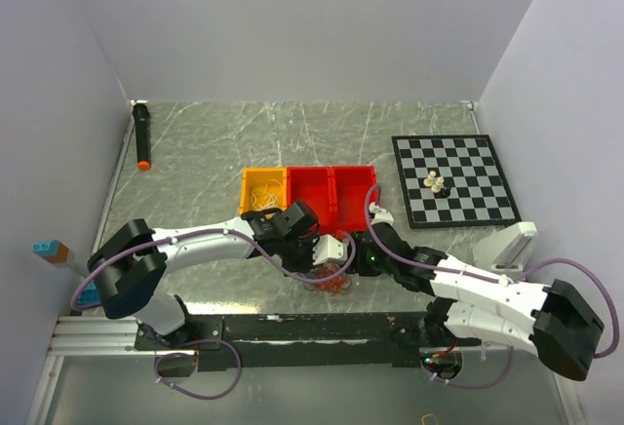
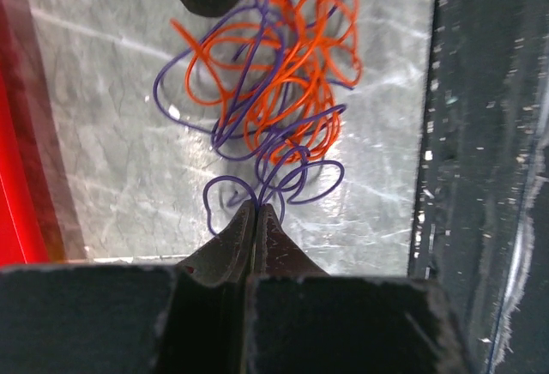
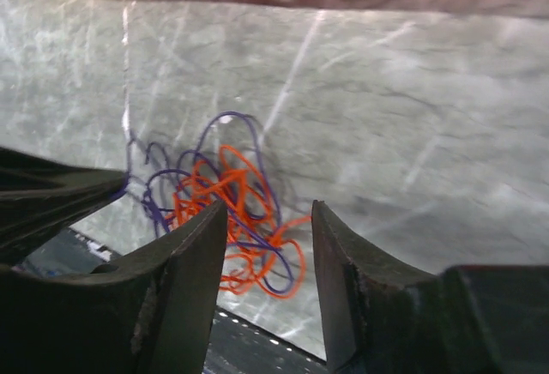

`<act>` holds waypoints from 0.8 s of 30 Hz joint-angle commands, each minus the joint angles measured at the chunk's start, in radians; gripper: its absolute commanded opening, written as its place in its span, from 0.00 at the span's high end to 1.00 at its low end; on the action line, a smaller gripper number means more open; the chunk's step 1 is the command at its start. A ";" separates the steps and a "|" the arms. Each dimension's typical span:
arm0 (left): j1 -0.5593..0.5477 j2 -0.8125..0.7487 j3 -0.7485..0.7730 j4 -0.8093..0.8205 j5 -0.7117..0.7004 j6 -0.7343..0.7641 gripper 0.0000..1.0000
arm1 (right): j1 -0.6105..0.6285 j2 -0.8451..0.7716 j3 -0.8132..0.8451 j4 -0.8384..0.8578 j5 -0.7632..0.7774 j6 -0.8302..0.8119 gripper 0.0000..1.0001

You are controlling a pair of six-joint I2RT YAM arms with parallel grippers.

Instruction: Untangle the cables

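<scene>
The cables (image 1: 332,280) are an orange and purple tangle lying on the marbled table near its front edge, between my two arms. In the left wrist view the clump (image 2: 274,82) spreads out just ahead of my left gripper (image 2: 258,207). That gripper is shut, pinching a purple cable loop at its tips. My right gripper (image 3: 268,211) is open, with its fingers apart just above the near side of the tangle (image 3: 244,185) and nothing between them. In the top view the left gripper (image 1: 329,254) and the right gripper (image 1: 359,259) meet over the clump.
A yellow bin (image 1: 246,191) holding a pale wire and two red bins (image 1: 332,170) stand just behind the grippers. To the right lie a chessboard (image 1: 468,167) with chess pieces (image 1: 436,183) and a white block (image 1: 513,244). A black marker (image 1: 141,133) is far left. A dark rail (image 2: 480,134) borders the table's front.
</scene>
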 commanded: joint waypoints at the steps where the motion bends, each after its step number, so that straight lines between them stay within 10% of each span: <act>1: 0.000 -0.036 -0.019 0.081 -0.058 -0.029 0.99 | -0.022 0.058 0.040 0.162 -0.098 -0.015 0.48; 14: 0.001 -0.021 -0.012 0.098 -0.053 -0.033 0.99 | -0.056 0.171 0.020 0.335 -0.185 0.000 0.50; 24: 0.001 -0.016 0.001 0.093 -0.059 -0.040 0.99 | -0.058 0.170 0.011 0.312 -0.165 0.003 0.89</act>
